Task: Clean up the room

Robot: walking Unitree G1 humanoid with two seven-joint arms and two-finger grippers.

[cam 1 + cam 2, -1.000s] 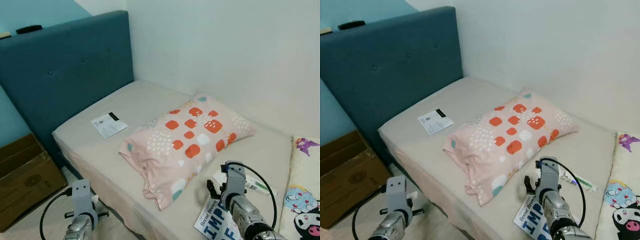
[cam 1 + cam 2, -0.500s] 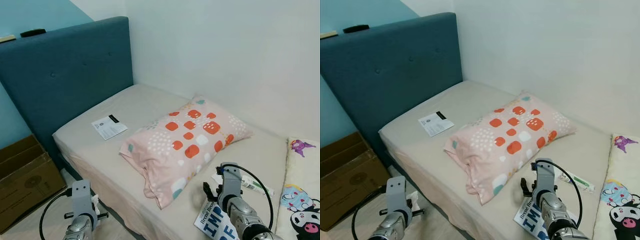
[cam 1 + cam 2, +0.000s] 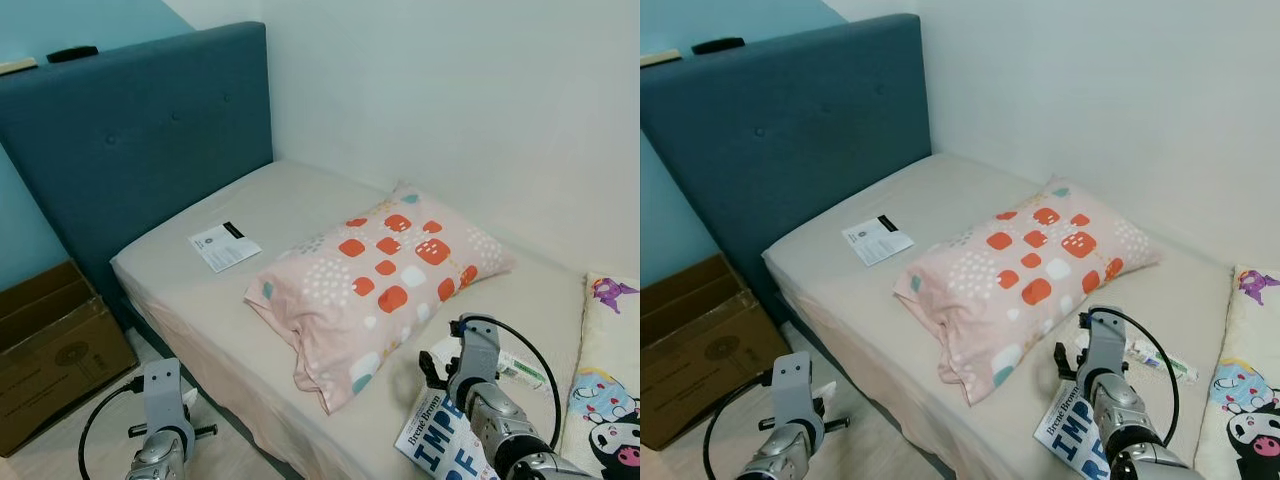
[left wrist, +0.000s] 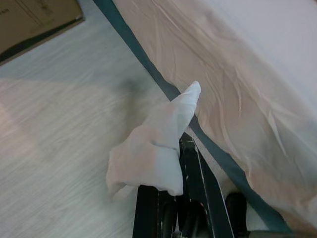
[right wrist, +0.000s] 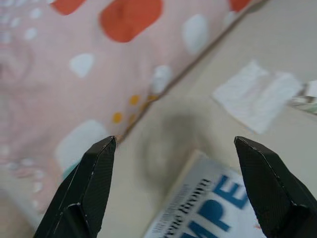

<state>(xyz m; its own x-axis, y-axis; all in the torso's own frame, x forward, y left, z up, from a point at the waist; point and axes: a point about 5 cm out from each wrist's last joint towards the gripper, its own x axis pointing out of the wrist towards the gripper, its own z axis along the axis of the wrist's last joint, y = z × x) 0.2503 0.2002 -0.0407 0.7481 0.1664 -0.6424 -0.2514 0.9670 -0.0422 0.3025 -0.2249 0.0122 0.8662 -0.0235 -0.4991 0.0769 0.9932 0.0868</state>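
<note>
Soft cotton-like pillow (image 3: pixel 375 280); matt fabric headboard (image 3: pixel 130 150) (buttoned); crumpled tissue (image 4: pixel 158 144); pale wood-grain floor (image 4: pixel 59 129).

A: What do the arms look like?

B: Both are silver metal. The left arm (image 3: pixel 160 440) ends in a boxy grey wrist block with small dark screw holes, and a thin black cable loops out beside it.

A: And the right arm (image 3: pixel 490 420)?

B: Same silver finish, ribbed near the wrist, with a black cable arching over it. The right gripper (image 5: pixel 176 191) has two long black fingers (image 5: pixel 94 186), faceted and tapering to blunt tips.
</note>
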